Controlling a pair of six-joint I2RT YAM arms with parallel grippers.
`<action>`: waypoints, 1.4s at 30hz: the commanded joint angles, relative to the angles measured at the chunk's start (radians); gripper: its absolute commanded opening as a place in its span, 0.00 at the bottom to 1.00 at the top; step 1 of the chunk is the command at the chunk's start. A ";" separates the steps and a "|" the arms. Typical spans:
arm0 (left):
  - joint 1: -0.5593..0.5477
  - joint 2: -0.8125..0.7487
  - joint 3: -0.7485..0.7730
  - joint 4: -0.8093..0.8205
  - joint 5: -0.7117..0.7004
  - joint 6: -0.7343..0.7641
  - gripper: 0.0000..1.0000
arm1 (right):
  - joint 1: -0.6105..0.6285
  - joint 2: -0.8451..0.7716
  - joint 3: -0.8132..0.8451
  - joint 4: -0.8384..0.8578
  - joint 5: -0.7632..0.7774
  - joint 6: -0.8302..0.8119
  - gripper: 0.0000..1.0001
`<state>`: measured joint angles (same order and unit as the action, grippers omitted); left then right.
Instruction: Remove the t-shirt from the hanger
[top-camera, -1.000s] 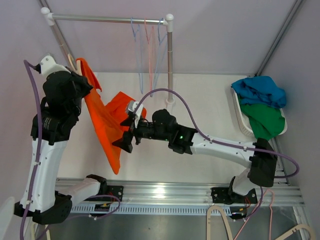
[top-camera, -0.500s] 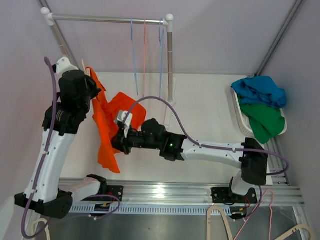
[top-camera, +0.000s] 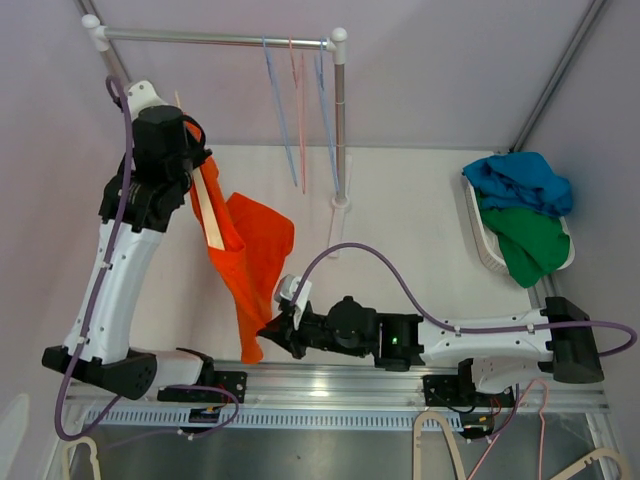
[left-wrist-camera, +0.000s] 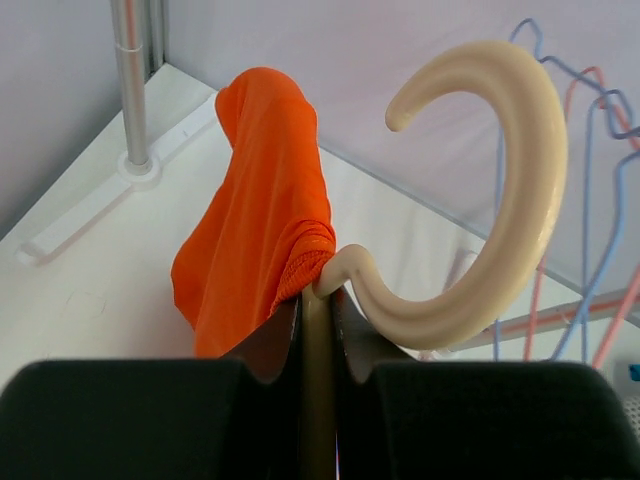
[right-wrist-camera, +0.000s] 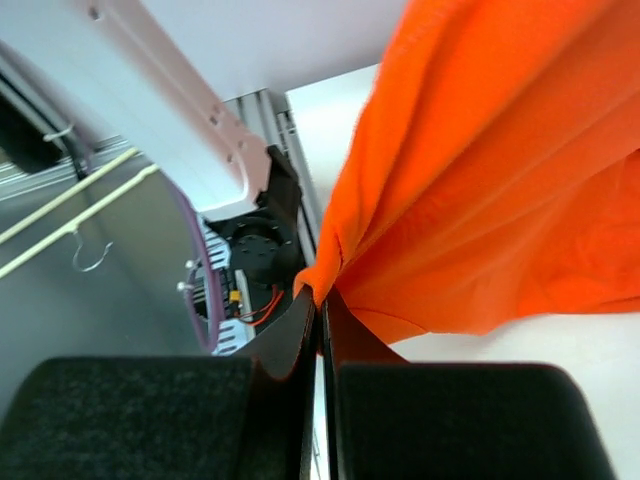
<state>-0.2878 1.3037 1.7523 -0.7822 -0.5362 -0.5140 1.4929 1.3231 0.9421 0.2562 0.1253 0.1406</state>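
**Top external view.** The left gripper (top-camera: 192, 160) is raised over the far left corner of the white worktop (top-camera: 420, 220). Its jaws are pressed together on the cream curved-hook hanger (top-camera: 210, 215). The orange fabric t-shirt (top-camera: 255, 245) hangs from this hanger above the left half of the worktop and tapers down towards the near edge. The right gripper (top-camera: 268, 328) sits low at the near edge, jaws pinched on the right edge of the t-shirt, just above its lowest tip. A metal clothes rail with white corner fittings (top-camera: 215, 39) spans the far edge and carries thin blue and pink wire hangers (top-camera: 300, 100). A white basket of blue and green garments (top-camera: 522, 212) stands at the right edge.

**Left wrist view.** The left gripper (left-wrist-camera: 318, 315) is closed tight on the hanger (left-wrist-camera: 505, 200) at its neck, just below the hook. The t-shirt (left-wrist-camera: 265, 215) is bunched against the neck on the left side and touches it. The wire hangers (left-wrist-camera: 590, 250) show at the right.

**Right wrist view.** The right gripper (right-wrist-camera: 321, 305) is pressed together on a folded edge of the t-shirt (right-wrist-camera: 500, 170). The fabric rises from the jaws to the upper right. The white left arm link (right-wrist-camera: 150, 110) crosses the upper left.
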 joint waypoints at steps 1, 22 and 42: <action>0.012 -0.006 0.105 0.045 0.039 0.000 0.01 | 0.024 0.002 -0.011 -0.012 0.082 0.001 0.00; 0.010 -0.659 -0.185 -0.369 0.608 0.060 0.01 | -0.355 0.384 0.392 -0.017 0.187 -0.002 0.00; -0.042 -1.100 -0.383 -0.430 0.688 0.000 0.01 | -0.393 0.392 0.525 -0.049 0.547 -0.084 0.00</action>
<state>-0.3244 0.2600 1.3125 -1.2869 0.1577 -0.4786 1.0885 1.7737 1.4090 0.1814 0.6235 0.0818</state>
